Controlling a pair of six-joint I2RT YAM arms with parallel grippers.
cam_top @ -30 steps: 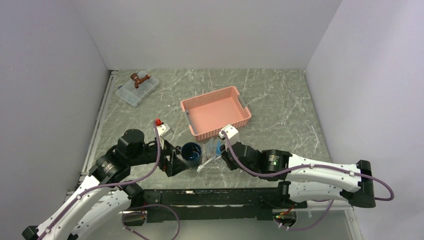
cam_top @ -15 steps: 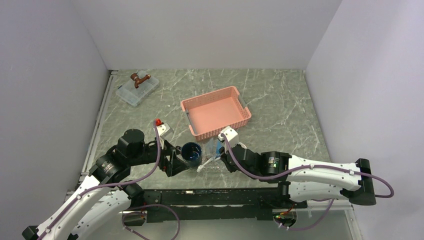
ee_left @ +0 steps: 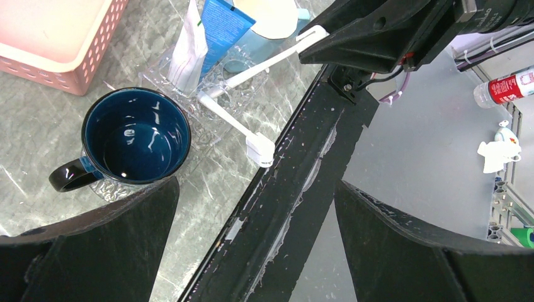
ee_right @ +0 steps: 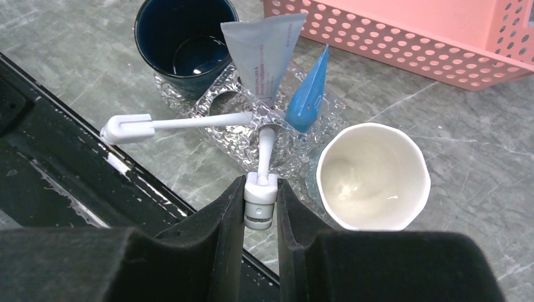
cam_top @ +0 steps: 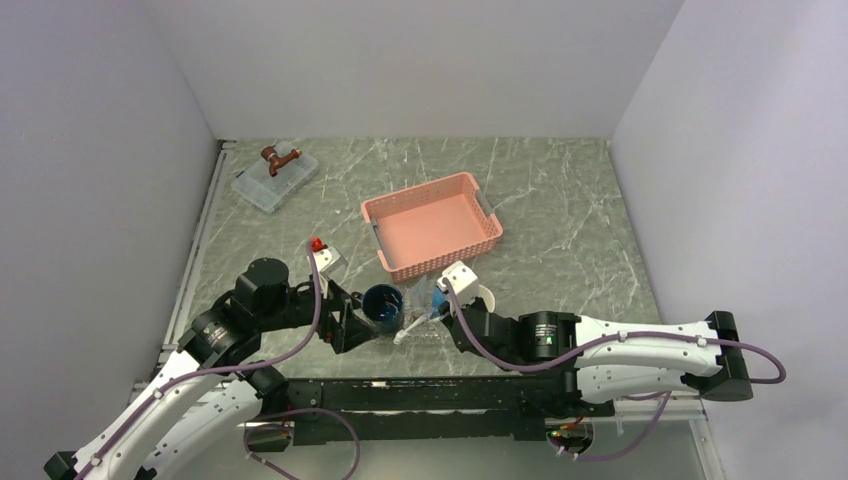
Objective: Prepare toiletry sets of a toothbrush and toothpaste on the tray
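Observation:
My right gripper point(ee_right: 261, 202) is shut on the white head end of one toothbrush point(ee_right: 265, 151), whose stem reaches onto the clear bumpy tray point(ee_right: 217, 135). The second toothbrush point(ee_right: 189, 122) lies across the tray, its head over the near edge. Two toothpaste tubes point(ee_right: 263, 50) point(ee_right: 310, 88) lean on the tray with their crimped ends up and their caps hidden. My left gripper point(ee_left: 258, 251) is open and empty, near the table's front edge beside the dark blue mug point(ee_left: 135, 135). In the top view the tray point(cam_top: 425, 328) lies between the two grippers point(cam_top: 345, 320) point(cam_top: 447, 318).
A white cup point(ee_right: 371, 176) stands right of the tray. The dark blue mug point(ee_right: 182, 38) touches its left end. A pink lattice basket point(cam_top: 432, 222) sits just behind. A clear lidded box point(cam_top: 274, 180) is at the back left. The black front rail point(ee_left: 296, 189) runs close by.
My right arm has shifted slightly toward the near edge with the toothbrush still in its grip. The left arm has not moved.

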